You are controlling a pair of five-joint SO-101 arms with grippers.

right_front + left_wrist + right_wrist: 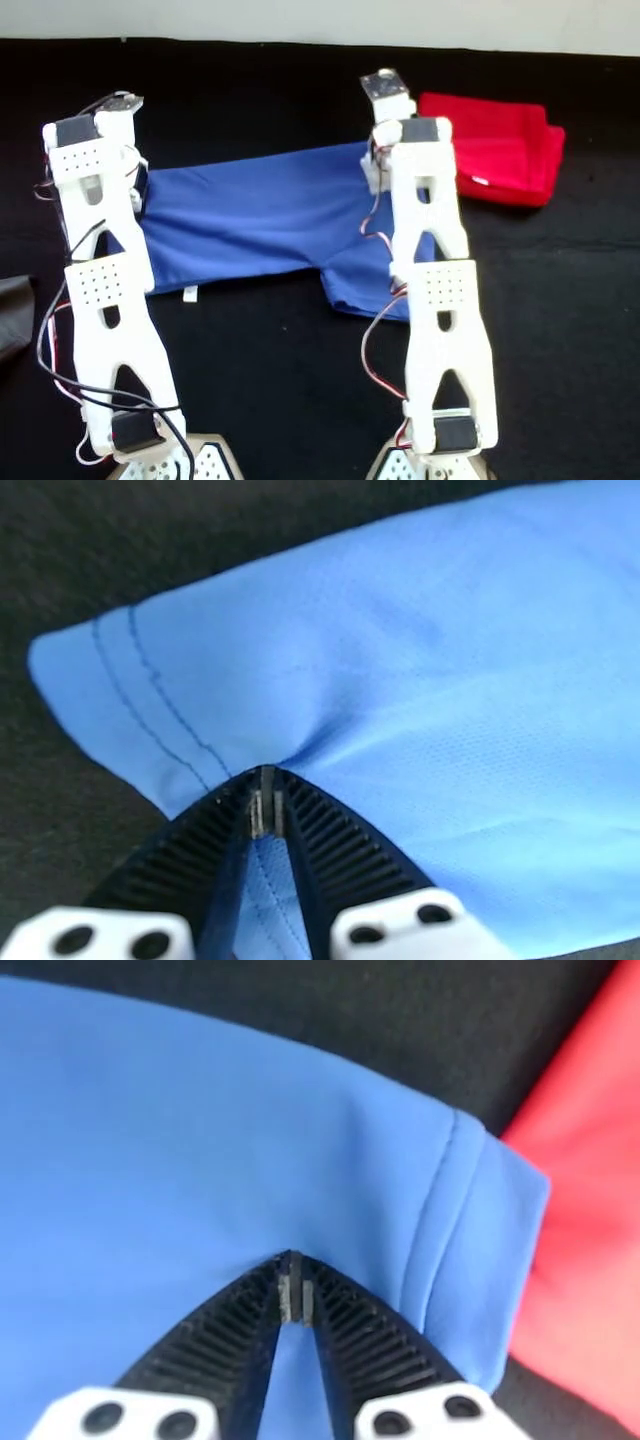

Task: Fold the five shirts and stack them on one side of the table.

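High view: left gripper (265, 815) and right gripper (295, 1300) clamp opposite ends of blue shirt (250, 220); red shirt (500, 150) beside it.

High camera sits up over the near edge of the black table (560, 330), looking down and across it from well back. Left wrist camera peers along the left gripper (265, 815), very close on the blue shirt (420, 660). Right wrist camera, just as close behind the right gripper (293, 1300), shares that shirt, and shares the red shirt (590, 1220) with the high view
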